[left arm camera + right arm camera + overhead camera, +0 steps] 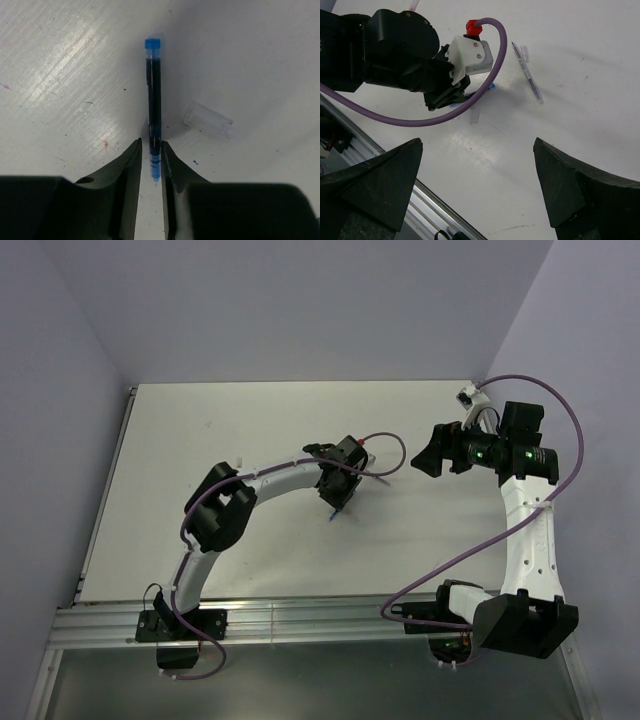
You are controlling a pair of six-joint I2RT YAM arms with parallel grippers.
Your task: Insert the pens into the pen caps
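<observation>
Pens first: the blue pen (154, 100) lies between the two fingers (131, 170) of my left gripper (151, 160), which is still closing on its near end. The shaft runs straight away from the wrist camera and its blue end is farthest out. That far end rests on the white counter (60, 75). A clear pen cap (207, 120) lies on its side on the counter just to the right of the shaft, near it but apart from it, angled across rather than in line with the pen. My right gripper (477, 150) hangs above the counter with its jaws spread wide and nothing between them, looking down toward the left arm. From that wrist view I see the pale clear-grey pen (530, 80) lying flat on the counter beyond the left gripper, well apart from the blue pen. A small translucent piece (524, 51) that looks like another cap lies just beside its far end. The purple cable (505, 55) of the left arm loops over the counter between the two pens.
</observation>
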